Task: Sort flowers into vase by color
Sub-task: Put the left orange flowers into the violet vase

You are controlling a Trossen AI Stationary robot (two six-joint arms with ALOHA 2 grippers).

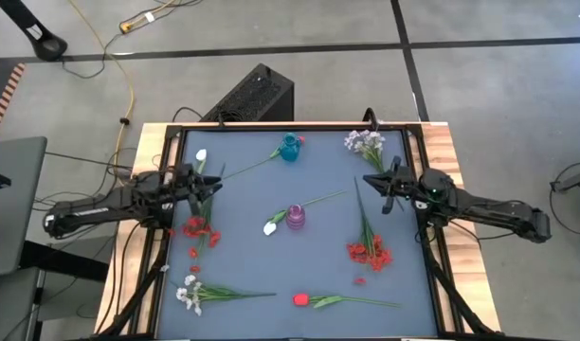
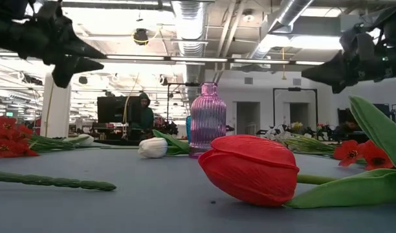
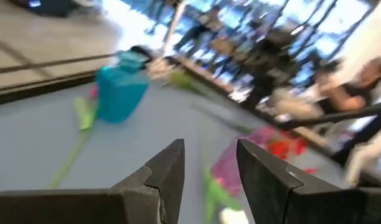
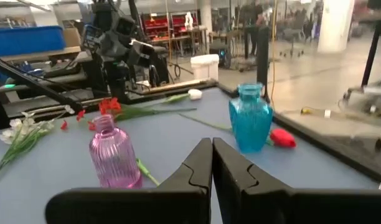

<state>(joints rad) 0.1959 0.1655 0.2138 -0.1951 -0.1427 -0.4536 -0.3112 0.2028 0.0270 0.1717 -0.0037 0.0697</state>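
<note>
Both arms are up off the grey counter (image 1: 243, 204) holding nothing. The left end effector (image 3: 209, 168) is partly open, the right end effector (image 4: 211, 163) pinched shut. The fake long-stemmed red and white flowers (image 1: 366, 248) lie scattered flat around the ribbed pink glass bottle vase (image 1: 297, 218) and teal glass vase (image 1: 290, 148). My worry: thin stems flat on the counter could slip the pinch, or a vase gets knocked over.

Two vases are seen: one teal vase (image 1: 290, 148) and one pink vase (image 1: 297, 218). Eight flowers are counted: two white tulips (image 1: 201, 155), two red tulips (image 1: 300, 299), two red sprays (image 1: 369, 252), two whitish sprays (image 1: 364, 142).
</note>
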